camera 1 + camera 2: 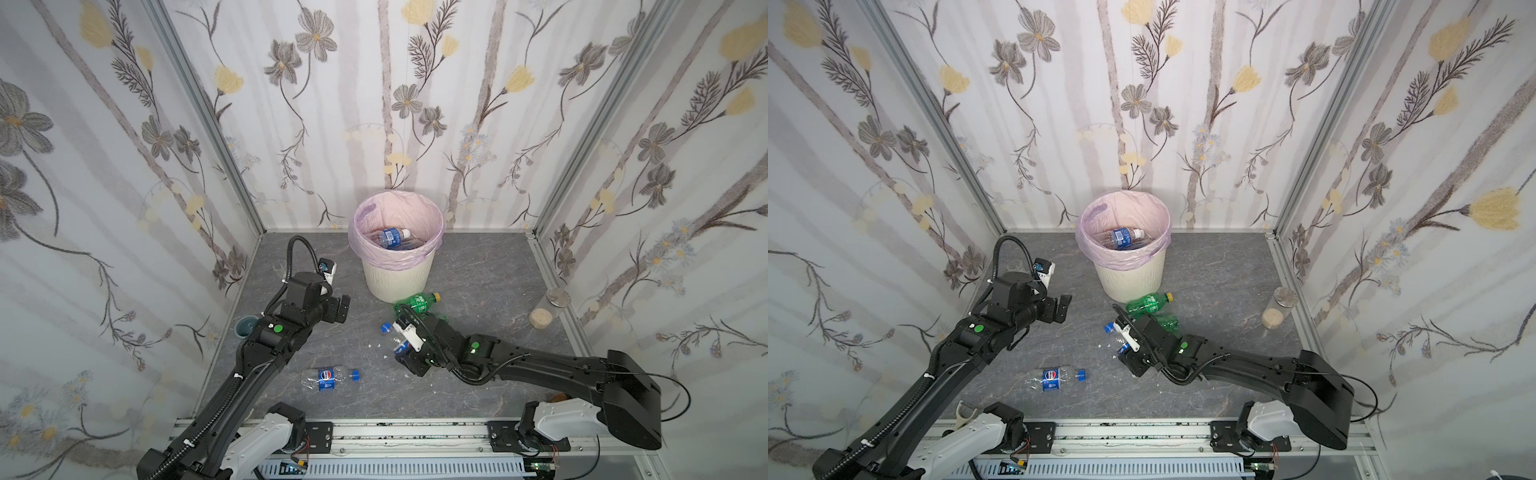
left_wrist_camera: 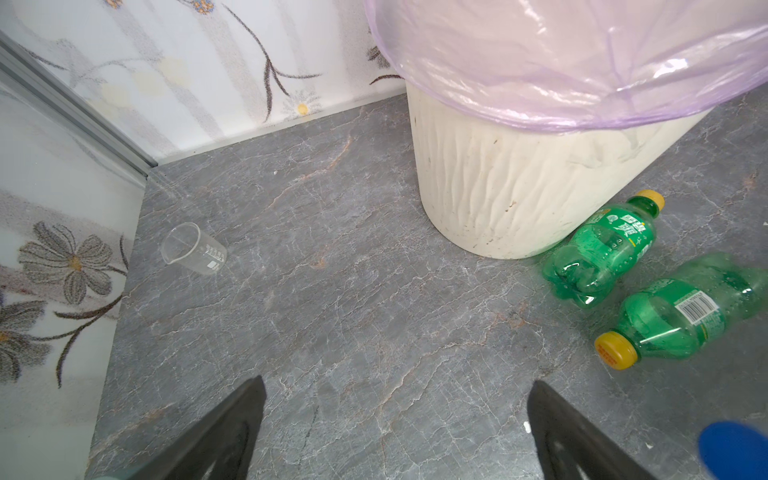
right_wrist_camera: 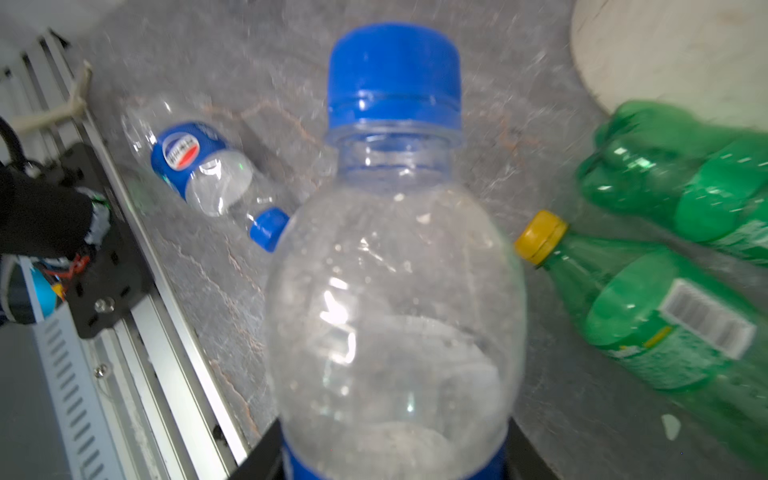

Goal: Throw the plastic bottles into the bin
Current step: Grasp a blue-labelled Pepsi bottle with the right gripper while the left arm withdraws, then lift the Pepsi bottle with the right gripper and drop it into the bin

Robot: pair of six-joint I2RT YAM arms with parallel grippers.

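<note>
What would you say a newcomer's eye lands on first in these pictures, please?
Probably the cream bin with its pink bag at the back, a blue-labelled bottle already inside. Next, the right gripper shut on a blue-capped bottle mid-floor, a green bottle and a second green bottle lying by the bin's foot, and a loose clear bottle nearer the front.

Three walls enclose the bay: back wall, left wall, right wall. All are papered white, with grey and yellow flowers on thin dark stems over pale vertical stripes. Aluminium left post and right post stand in the rear corners. The floor is grey, marbled with pale and rust veins. A metal rail runs along the front edge. Lighting is even; shadows are soft.
</note>
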